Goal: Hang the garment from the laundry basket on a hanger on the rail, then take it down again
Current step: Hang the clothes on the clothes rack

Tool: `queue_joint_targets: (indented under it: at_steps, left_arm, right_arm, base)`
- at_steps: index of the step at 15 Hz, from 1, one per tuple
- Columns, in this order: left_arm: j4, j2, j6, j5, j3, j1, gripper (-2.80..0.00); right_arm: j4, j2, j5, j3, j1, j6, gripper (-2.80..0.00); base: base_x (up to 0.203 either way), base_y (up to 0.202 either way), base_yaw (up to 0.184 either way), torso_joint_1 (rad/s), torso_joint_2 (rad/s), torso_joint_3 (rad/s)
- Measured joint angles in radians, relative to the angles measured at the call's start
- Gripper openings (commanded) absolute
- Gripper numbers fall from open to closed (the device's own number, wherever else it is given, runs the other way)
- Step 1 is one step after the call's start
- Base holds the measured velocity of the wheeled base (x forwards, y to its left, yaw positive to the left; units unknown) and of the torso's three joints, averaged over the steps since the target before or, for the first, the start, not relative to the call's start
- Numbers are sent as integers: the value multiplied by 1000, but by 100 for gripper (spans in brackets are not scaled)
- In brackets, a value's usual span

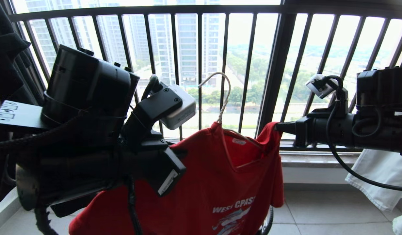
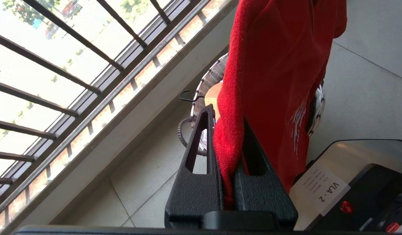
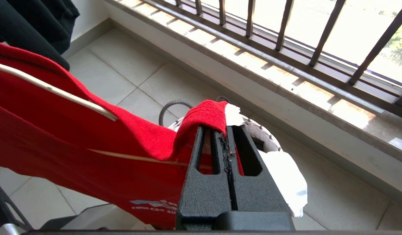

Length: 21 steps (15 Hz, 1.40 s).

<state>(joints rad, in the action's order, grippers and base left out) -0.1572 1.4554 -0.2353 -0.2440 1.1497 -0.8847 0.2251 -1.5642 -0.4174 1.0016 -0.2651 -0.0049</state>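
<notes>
Fingers of both grippers, left (image 2: pixel 228 143) and right (image 3: pixel 227 143), are clenched on the red printed T-shirt (image 1: pixel 220 182), stretched 9-to-3 between them over the thin off-white wire hanger (image 1: pixel 220 98), hook at 12.

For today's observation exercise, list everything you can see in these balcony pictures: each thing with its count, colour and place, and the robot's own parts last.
T-shirt: one, red with white print, held up between both grippers, over the basket.
Wire hanger: one, off-white, hook rising from the T-shirt's neck.
Laundry basket: one, black-and-white patterned rim, on the floor below.
White cloth: one, in the basket.
Railing: one, black, vertical bars, at the balcony edge.
Dark garment: one, hanging far left.
White fabric: one, hanging far right.
Left gripper: shut on the T-shirt.
Right gripper: shut on the T-shirt's shoulder.
</notes>
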Motion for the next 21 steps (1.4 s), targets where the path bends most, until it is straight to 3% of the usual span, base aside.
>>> queue_joint_targets:
  at_steps: [9, 14, 21]
  left_arm:
    - [100, 132, 46, 1, -19, -43, -280]
    - [107, 177, 106, 27, -31, -83, -280]
    - [105, 140, 122, 69, -59, -90, -280]
  right_arm:
    - [2, 22, -6, -31, -2, -62, -280]
    - [6, 35, -2, -77, 3, -194, -280]
    - [9, 45, -17, -119, 122, -401, -280]
  base:
    - [0, 0, 0, 0, 0, 0]
    - [0, 0, 0, 0, 0, 0]
    - [0, 0, 0, 0, 0, 0]
